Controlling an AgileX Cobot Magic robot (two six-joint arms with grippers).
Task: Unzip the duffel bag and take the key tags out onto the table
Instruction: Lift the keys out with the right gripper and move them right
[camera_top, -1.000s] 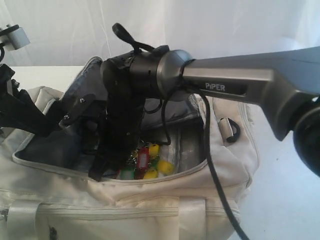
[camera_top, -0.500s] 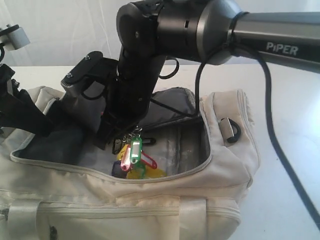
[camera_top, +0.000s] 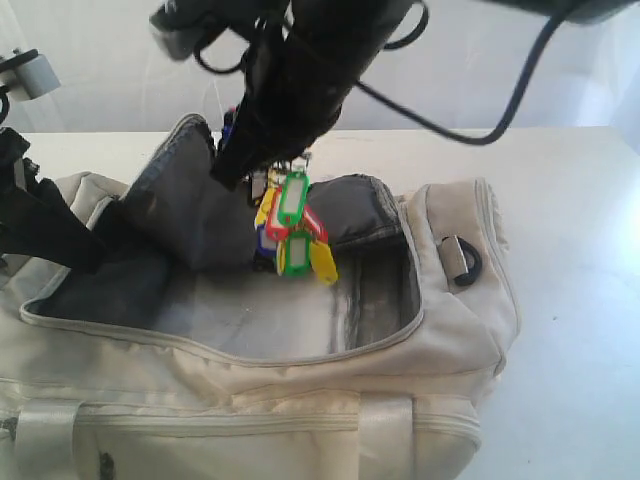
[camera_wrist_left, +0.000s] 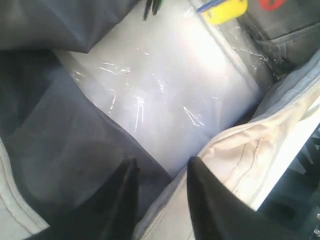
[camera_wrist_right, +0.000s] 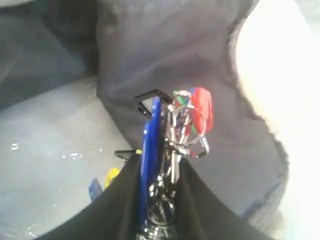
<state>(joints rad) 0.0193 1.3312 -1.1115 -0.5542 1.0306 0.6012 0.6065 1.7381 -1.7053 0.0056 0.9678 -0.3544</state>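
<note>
The right claw, clamped on the key tags hanging above the open duffel bag, may drop them back inside if the bunch swings or slips.

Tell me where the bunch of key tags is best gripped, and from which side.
The metal rings at the top of the key tags, from above. The plastic tags hang loose and fanned below them, so they would likely swivel or slip; the rings join everything. The right end effector pinches there.
</note>
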